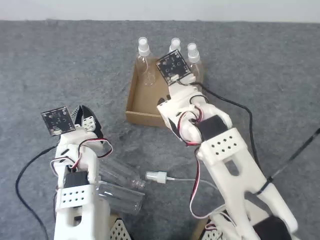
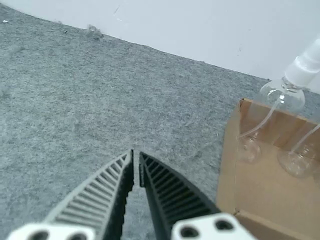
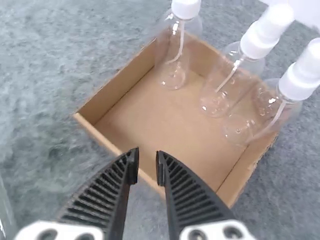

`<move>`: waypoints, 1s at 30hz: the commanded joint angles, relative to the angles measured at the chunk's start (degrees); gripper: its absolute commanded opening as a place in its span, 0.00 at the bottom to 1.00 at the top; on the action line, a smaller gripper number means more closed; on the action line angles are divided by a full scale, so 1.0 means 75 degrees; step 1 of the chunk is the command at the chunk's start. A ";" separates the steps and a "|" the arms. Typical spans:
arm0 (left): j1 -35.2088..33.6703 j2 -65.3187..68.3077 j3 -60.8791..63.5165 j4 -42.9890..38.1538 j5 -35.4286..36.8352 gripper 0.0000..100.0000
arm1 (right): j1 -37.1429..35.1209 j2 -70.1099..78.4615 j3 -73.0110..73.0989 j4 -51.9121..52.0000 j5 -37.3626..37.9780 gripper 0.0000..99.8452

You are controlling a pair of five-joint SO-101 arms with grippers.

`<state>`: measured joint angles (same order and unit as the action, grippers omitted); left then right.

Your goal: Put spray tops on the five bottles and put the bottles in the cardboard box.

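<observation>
Three clear bottles with white spray tops point(image 3: 172, 50) point(image 3: 225, 85) point(image 3: 260, 110) stand at the far side of the cardboard box point(image 3: 100, 102). My right gripper point(image 3: 146, 162) hovers over the box's near wall, open a little and holding nothing. Two uncapped clear bottles point(image 1: 117, 172) point(image 1: 120, 197) lie on the mat beside the left arm. A loose spray top point(image 1: 156, 176) with its thin tube lies just to their right. My left gripper point(image 2: 136, 162) is shut and empty, raised over bare mat left of the box point(image 2: 250, 165).
Grey felt mat point(image 1: 60, 65) covers the table, with free room to the left of the box point(image 1: 132, 95). Black and red cables point(image 1: 240, 107) trail from the right arm. A white wall point(image 2: 200, 25) stands beyond the mat.
</observation>
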<state>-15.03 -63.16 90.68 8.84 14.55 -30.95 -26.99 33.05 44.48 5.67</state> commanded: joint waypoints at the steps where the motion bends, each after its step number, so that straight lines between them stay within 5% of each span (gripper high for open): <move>1: -0.0539 -0.0176 -0.0229 -0.0399 -0.0070 0.02 | -0.0334 -0.0674 -0.0152 0.0428 0.0492 0.01; 16: -0.2145 -0.0176 -0.0264 -0.0867 0.0012 0.02 | -0.2151 -0.1131 -0.0117 0.1483 0.0598 0.01; 25: -0.2942 -0.0176 -0.0346 -0.0821 0.1231 0.12 | -0.3206 -0.1096 0.0152 0.1541 0.0094 0.01; 30: -0.3012 -0.0176 -0.0346 -0.0821 0.1430 0.13 | -0.3522 -0.1096 0.0551 0.1260 0.0070 0.11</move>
<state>-37.19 -63.16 90.68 4.26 23.96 -55.38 -32.79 36.57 56.35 6.99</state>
